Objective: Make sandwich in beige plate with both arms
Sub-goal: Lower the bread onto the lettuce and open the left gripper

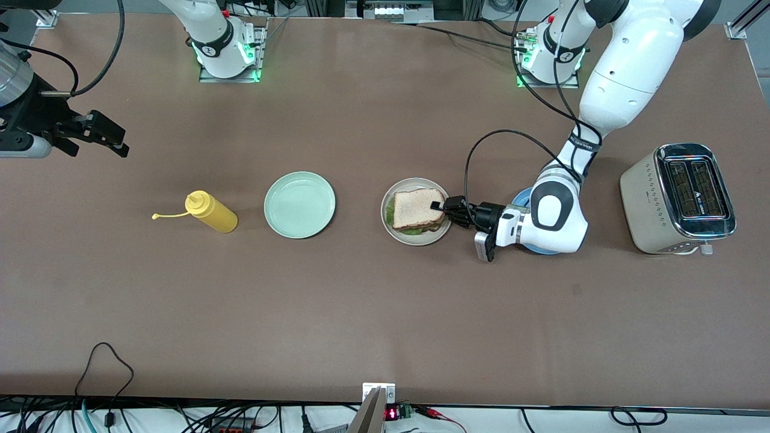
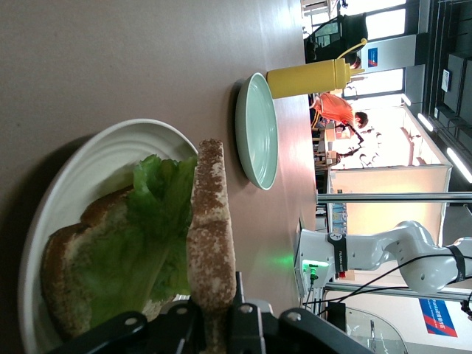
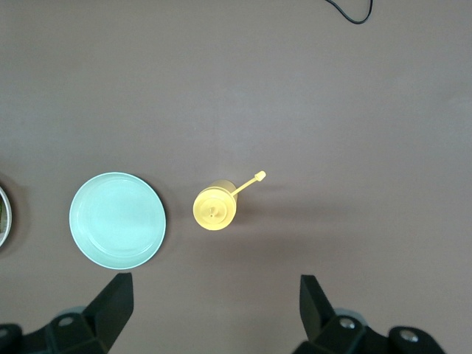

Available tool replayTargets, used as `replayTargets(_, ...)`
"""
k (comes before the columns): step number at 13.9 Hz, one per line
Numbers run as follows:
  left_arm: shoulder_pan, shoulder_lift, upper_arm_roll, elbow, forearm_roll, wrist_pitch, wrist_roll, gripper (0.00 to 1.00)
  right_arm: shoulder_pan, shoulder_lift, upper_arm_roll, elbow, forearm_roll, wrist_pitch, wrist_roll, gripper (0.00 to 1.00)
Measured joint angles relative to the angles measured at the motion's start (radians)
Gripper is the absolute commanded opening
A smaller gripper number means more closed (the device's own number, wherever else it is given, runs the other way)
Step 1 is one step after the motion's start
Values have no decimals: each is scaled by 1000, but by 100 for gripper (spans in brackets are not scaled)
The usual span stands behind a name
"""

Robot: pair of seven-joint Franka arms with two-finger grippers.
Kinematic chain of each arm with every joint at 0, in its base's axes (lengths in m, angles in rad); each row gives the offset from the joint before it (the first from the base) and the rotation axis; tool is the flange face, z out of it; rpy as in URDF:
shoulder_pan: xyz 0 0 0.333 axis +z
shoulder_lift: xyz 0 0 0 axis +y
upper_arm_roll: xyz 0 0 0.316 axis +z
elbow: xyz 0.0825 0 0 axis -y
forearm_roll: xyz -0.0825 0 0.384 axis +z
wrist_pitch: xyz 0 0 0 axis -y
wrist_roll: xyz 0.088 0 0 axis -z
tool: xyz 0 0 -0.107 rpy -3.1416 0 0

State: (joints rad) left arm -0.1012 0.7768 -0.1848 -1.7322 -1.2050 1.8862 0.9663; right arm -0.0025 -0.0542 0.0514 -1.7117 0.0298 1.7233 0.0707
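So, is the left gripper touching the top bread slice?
Touching. The left wrist view shows the left gripper clamped on the top bread slice, edge between its fingers.

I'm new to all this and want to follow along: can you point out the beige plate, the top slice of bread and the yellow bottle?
beige plate (image 1: 414, 238): front view, bare rim nearest the camera.
top slice of bread (image 1: 416, 207): front view, middle of its upper face.
yellow bottle (image 1: 213, 214): front view, middle of its body.

Mint-green plate (image 1: 299, 204) and mustard bottle (image 1: 212, 212) flank the beige plate (image 1: 399, 233).
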Motion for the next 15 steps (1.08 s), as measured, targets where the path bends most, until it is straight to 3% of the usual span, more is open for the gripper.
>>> replayTargets(3,0,0,1,5,26,6,8,100,1,0,1,0,-6,0,0,100)
replayTargets(15,16,-124,57,63,467,3,-17,100,1,-7,1,0,-7,0,0,100)
